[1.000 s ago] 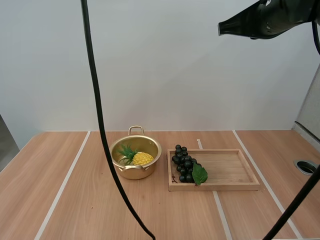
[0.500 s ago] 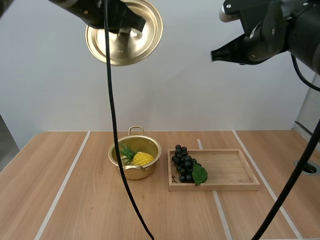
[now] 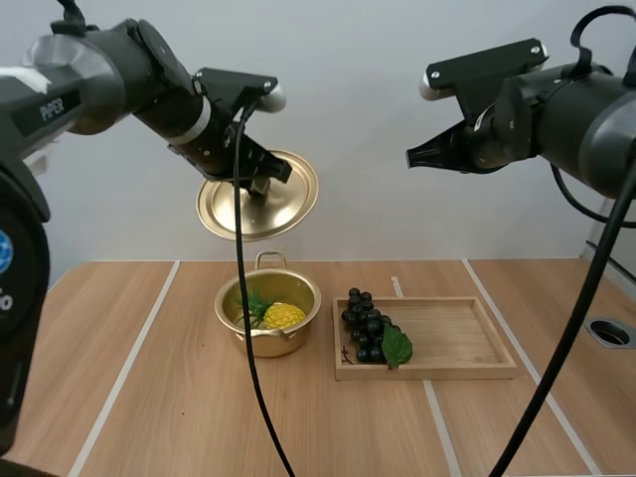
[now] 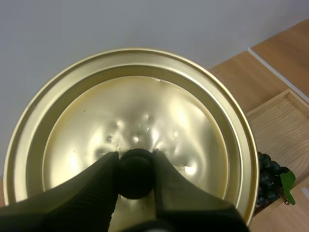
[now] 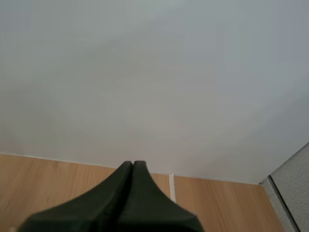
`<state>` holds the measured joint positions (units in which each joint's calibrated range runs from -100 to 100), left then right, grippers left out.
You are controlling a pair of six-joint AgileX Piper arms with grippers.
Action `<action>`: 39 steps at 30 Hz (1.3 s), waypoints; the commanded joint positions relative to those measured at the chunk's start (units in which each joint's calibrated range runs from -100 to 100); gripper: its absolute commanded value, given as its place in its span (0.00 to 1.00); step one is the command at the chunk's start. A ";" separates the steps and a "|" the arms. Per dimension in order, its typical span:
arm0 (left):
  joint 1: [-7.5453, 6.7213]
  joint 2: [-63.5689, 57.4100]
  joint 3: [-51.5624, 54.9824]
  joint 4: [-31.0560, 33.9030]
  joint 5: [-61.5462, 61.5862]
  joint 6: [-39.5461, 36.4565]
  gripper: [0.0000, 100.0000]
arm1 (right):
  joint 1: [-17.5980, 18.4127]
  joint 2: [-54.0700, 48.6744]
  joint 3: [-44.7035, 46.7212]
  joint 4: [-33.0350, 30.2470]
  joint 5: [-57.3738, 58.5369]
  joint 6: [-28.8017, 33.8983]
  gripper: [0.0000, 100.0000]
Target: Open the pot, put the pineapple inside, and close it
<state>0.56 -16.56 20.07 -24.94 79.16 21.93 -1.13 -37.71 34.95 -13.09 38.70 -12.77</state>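
A gold pot (image 3: 269,316) stands open on the table, with a yellow pineapple (image 3: 278,315) lying inside it. High above the pot, my left gripper (image 3: 260,185) holds the gold lid (image 3: 260,202) tilted, its underside facing forward. In the left wrist view the fingers (image 4: 99,181) pinch the lid's black knob (image 4: 135,166) against the lid (image 4: 159,116). My right gripper (image 3: 411,160) hangs high over the tray, shut on nothing; in the right wrist view the gripper (image 5: 132,165) shows its fingers together as one dark wedge.
A wooden tray (image 3: 452,341) lies right of the pot, with a bunch of dark grapes (image 3: 366,326) and a green leaf at its left end; the grapes (image 4: 268,180) also show past the lid's rim. White lines cross the wooden table (image 3: 149,417).
My left arm has come down with the lid, from the upper edge of the view toward the pot. My right arm has also dropped lower and shifted slightly left.
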 commanded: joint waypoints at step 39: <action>-0.18 16.77 13.06 -3.84 -13.06 6.94 0.00 | -0.21 3.03 7.22 0.01 -9.85 0.46 0.00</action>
<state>0.56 0.03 33.10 -27.18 65.69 28.20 -1.13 -34.37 41.94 -12.88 30.18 -12.77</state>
